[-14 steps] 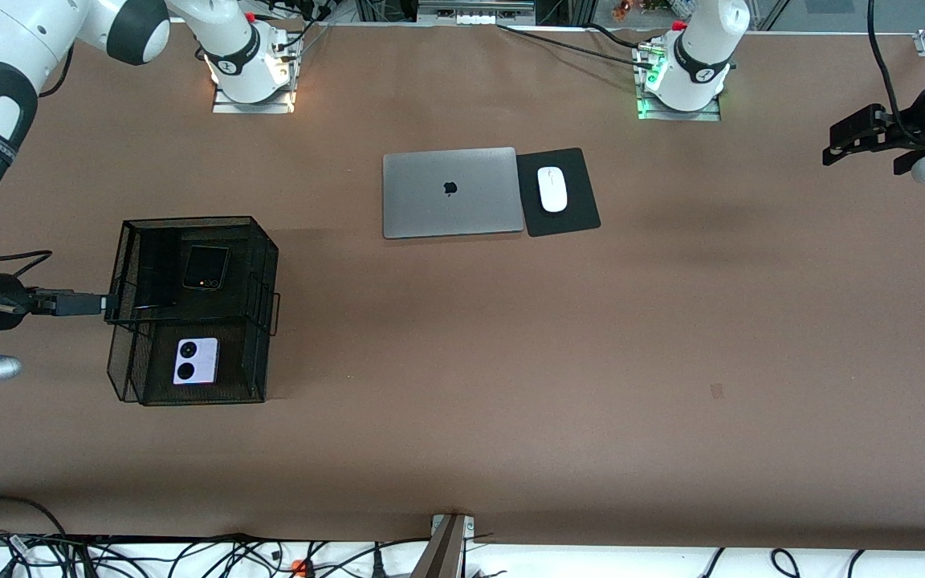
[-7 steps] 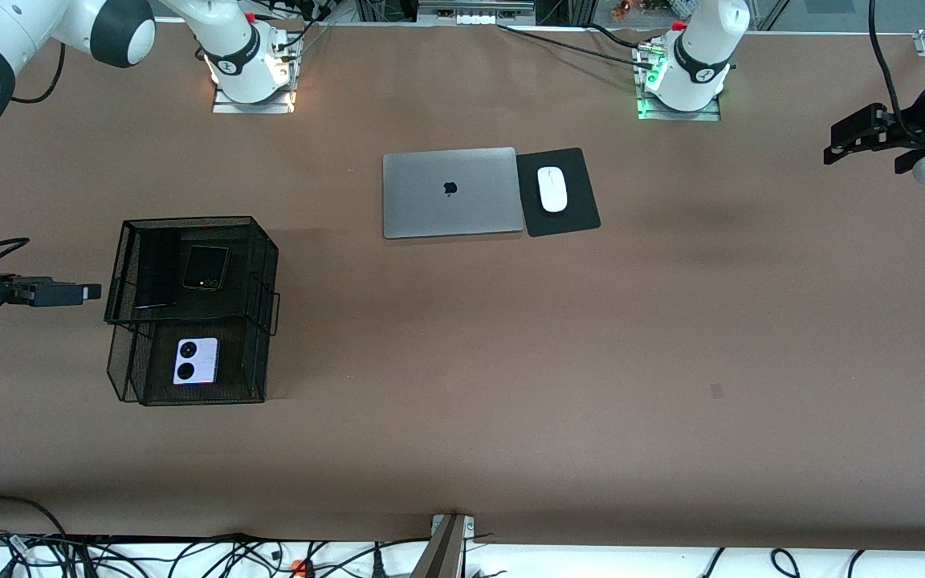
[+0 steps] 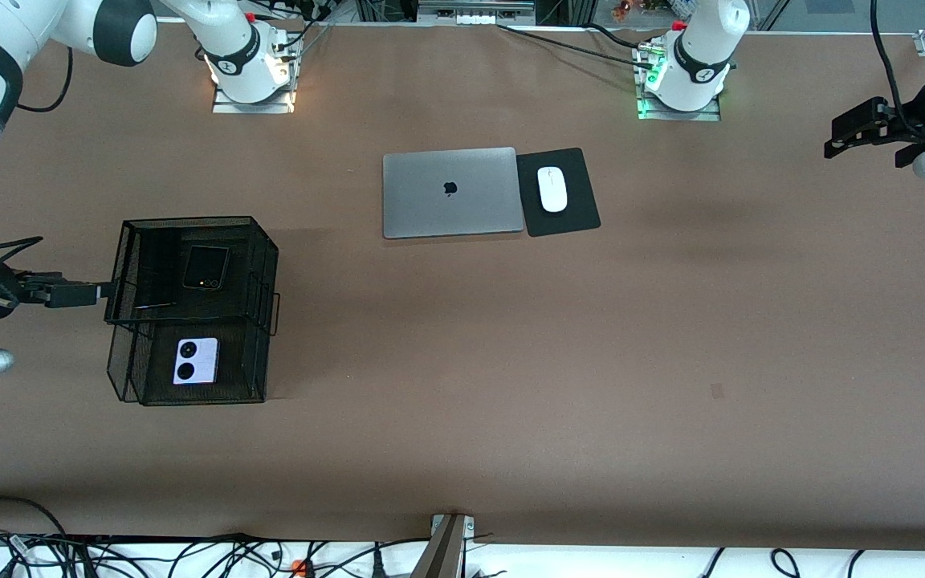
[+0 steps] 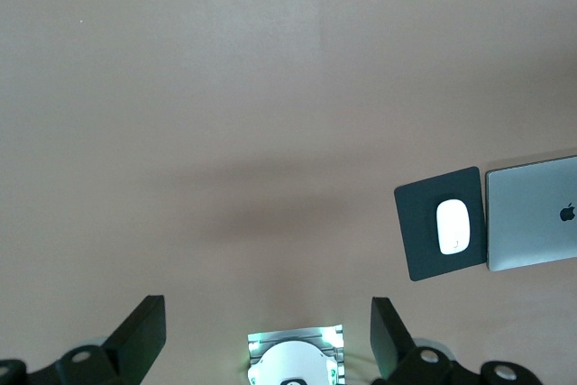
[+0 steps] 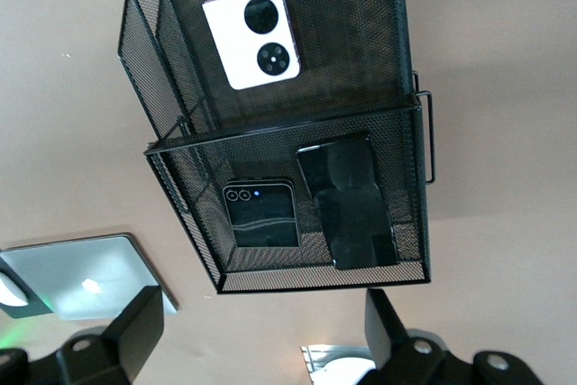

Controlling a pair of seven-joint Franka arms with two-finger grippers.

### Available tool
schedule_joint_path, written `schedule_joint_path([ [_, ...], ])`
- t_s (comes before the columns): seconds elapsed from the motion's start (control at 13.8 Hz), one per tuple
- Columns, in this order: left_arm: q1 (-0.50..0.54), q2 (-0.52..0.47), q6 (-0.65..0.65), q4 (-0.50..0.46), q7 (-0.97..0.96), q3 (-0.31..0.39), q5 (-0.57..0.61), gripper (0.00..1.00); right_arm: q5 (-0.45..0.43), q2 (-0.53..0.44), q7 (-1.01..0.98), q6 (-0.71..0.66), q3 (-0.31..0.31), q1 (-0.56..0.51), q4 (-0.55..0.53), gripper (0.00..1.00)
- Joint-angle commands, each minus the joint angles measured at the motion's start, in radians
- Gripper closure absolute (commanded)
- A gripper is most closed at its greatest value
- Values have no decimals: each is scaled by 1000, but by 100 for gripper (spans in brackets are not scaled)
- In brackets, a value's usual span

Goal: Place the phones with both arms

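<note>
Front view: laptop [image 3: 450, 193] beside mouse [image 3: 552, 189]

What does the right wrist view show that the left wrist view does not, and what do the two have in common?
Only the right wrist view shows the black mesh organizer, with the lilac-white flip phone in one compartment and the black flip phone beside the long black phone in the other.

Both wrist views show the white mouse on its black mouse pad.

Both show the grey laptop, the brown table and an open gripper: the left gripper, the right gripper.
</note>
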Motion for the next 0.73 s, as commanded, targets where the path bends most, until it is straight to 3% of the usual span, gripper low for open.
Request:
schedule_joint_path([
  [0.0,4,-12,-14,10,1,2,14,0,-46,-13,22,-22,62,-25,13,1],
  [0.15,4,-10,-14,10,-3,2,14,0,-49,-30,21,-24,62,-21,1,1],
  [0.36,4,-7,-14,10,-7,2,13,0,-77,-120,19,46,53,32,-158,1],
  [0.65,6,-5,-14,10,-2,2,10,0,-92,-128,13,62,56,48,-174,1],
])
